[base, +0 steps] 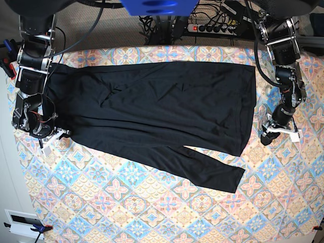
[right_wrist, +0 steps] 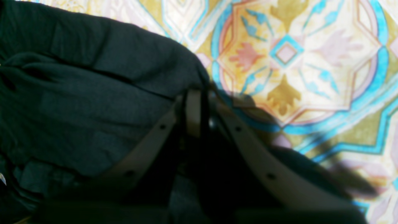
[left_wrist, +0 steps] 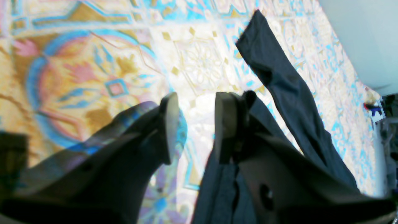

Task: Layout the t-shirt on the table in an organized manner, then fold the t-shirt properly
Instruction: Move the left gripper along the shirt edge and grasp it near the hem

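Already the t-shirt (base: 152,111) is lying spread across the near half of the table (base: 152,212), but one sleeve is trailing toward the far left, so the layout is looking almost done and the folding is not yet begun, I judge. At the right edge the right gripper (right_wrist: 199,105) is pinching the black cloth with jaws closed. Only the left wrist view is showing the left gripper (left_wrist: 194,124) with jaws apart, fabric lying on the table below; the base view is hiding this.
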`<action>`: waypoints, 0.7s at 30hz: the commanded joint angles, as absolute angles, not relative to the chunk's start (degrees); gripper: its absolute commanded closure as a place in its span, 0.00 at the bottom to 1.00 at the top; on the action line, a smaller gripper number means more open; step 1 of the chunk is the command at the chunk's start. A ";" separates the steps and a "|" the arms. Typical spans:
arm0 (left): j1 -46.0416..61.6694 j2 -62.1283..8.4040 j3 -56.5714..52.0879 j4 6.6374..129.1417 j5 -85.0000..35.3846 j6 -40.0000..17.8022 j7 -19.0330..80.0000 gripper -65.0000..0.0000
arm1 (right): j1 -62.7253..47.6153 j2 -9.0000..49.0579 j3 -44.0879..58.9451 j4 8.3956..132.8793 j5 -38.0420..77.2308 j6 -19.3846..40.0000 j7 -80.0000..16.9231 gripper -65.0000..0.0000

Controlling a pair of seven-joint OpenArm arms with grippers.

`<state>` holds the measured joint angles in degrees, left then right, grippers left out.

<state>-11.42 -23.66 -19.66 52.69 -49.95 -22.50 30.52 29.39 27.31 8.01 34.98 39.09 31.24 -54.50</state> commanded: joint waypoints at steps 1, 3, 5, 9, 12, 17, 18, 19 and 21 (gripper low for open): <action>-12.62 -24.75 -19.74 53.41 -50.95 -23.08 29.85 0.68 | 30.11 27.47 7.78 35.21 38.46 31.25 -55.69 1.00; -12.70 -24.13 -19.30 53.41 -50.86 -22.99 29.85 0.63 | 30.11 27.47 7.78 35.21 38.46 31.25 -55.69 1.00; -13.58 -23.43 -17.27 53.32 -50.95 -22.99 29.85 0.56 | 30.11 27.47 7.78 35.21 38.46 31.25 -55.69 1.00; -15.96 -22.99 -16.13 48.04 -51.21 -22.99 29.58 0.46 | 30.11 27.47 7.78 35.21 38.46 31.25 -55.69 1.00; -18.95 -22.02 -16.13 41.27 -51.12 -23.16 29.41 0.46 | 30.11 27.47 7.78 35.21 38.46 31.25 -55.69 1.00; -21.14 -20.79 -16.13 40.04 -51.12 -23.16 29.41 0.54 | 30.11 27.47 7.78 35.21 38.46 31.25 -55.69 1.00; -21.23 -20.70 -16.13 40.04 -51.12 -23.16 29.41 0.56 | 30.11 27.47 7.78 35.21 38.46 31.25 -55.69 1.00; -21.49 -20.62 -16.13 40.04 -51.12 -23.08 29.41 0.57 | 30.11 27.47 7.78 35.21 38.46 31.25 -55.69 1.00; -22.55 -19.91 -15.96 39.87 -50.95 -23.08 29.58 0.58 | 30.11 27.47 7.78 35.21 38.46 31.25 -55.69 1.00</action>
